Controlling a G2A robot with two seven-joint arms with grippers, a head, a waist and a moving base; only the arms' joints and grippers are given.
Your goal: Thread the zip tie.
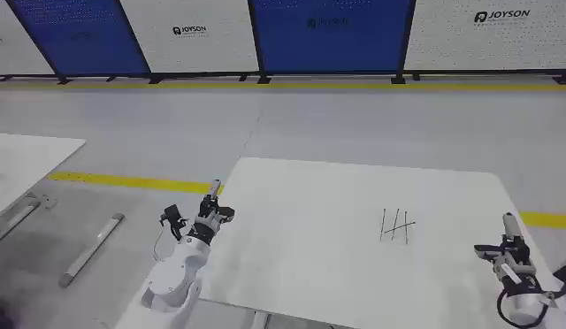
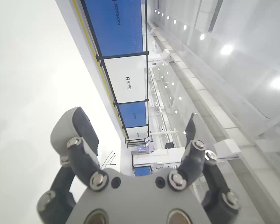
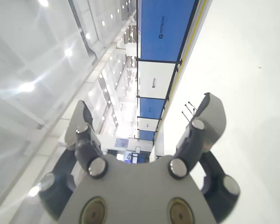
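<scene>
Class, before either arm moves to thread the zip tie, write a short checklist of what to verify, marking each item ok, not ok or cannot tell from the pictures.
1. Left gripper open and empty: ok.
2. Right gripper open and empty: ok.
3. Zip ties lying flat on the table, apart from both grippers: ok.
4. Ties lying separate, so one can be picked alone: not ok, one seems to lie across the others.
5. Which way a tie's head slot faces: cannot tell.

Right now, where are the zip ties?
In the top view, the zip ties lie on the table, right of centre, nearer the right pincer than the left pincer.
</scene>
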